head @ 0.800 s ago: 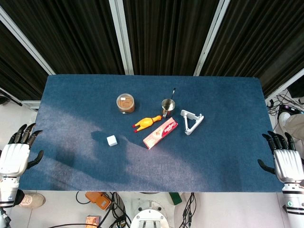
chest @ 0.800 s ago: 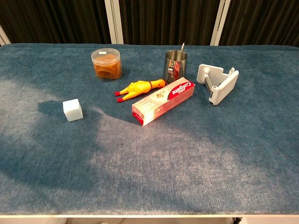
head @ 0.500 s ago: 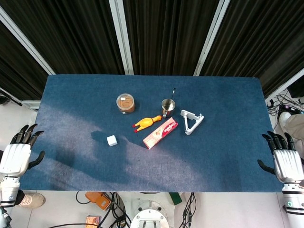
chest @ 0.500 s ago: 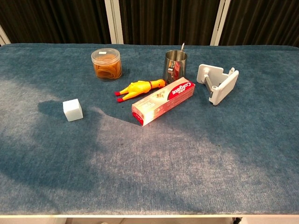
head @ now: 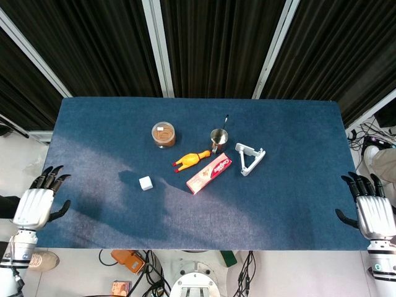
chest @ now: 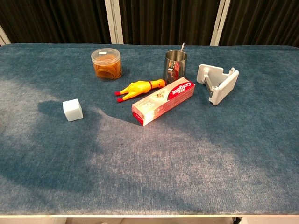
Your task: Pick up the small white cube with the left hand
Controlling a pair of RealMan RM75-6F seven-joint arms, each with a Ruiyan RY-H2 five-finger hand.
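White-backed left hand (head: 38, 205), black fingers (head: 52, 177)

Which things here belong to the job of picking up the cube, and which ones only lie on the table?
For the job:
small white cube
left hand, open, over the table's left edge

Only lying about:
toothpaste box
rubber chicken
metal cup
plastic jar
white stand

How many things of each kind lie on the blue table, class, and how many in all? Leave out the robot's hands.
Cube: 1
Jar: 1
Rubber chicken: 1
Metal cup: 1
Toothpaste box: 1
White stand: 1
Total: 6
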